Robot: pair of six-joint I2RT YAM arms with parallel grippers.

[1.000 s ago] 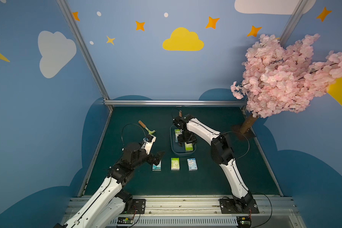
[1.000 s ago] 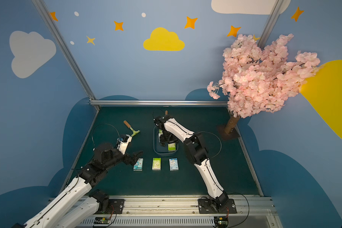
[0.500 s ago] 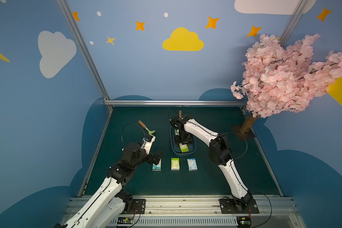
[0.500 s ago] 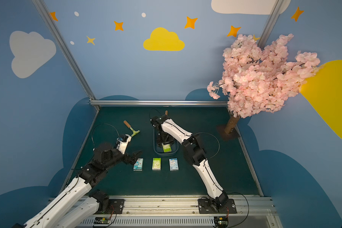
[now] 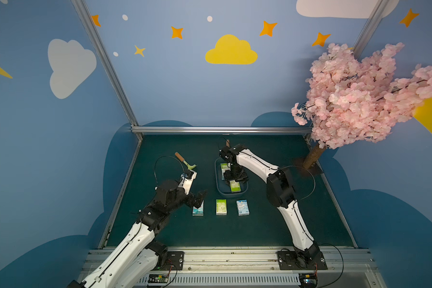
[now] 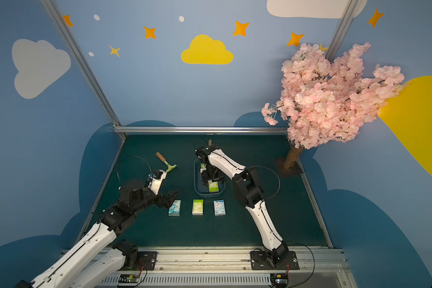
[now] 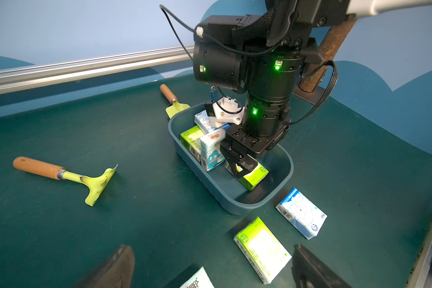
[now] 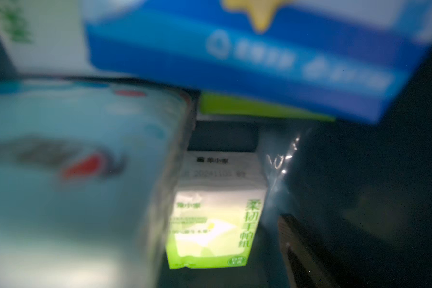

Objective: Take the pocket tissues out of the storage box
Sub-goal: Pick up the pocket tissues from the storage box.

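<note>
The storage box (image 5: 220,190) (image 6: 197,190) (image 7: 231,197), a dark slate-blue tray, sits mid-table and holds several pocket tissues: a green packet (image 7: 190,139), a blue cartoon packet (image 7: 211,149) and a pale blue one (image 7: 203,122). My right gripper (image 5: 233,182) (image 6: 211,183) (image 7: 245,174) (image 8: 215,249) reaches down into the box, open, straddling a flat green packet (image 7: 256,175) (image 8: 210,224). Three packets lie in a row before the box: blue (image 5: 198,209), green (image 5: 221,207), blue (image 5: 242,207). My left gripper (image 5: 200,197) (image 6: 171,197) (image 7: 210,271) hangs open over the leftmost one (image 7: 197,280).
A yellow-green toy rake (image 5: 185,163) (image 7: 68,174) lies left of the box. A toy trowel (image 7: 172,102) rests against the box's far end. A pink blossom tree (image 5: 359,99) stands at the back right corner on a brown trunk (image 5: 313,157). Metal rails border the green mat.
My right wrist has shifted slightly right above the box, still low among the packets. The left arm and the three packets on the table have not moved.
</note>
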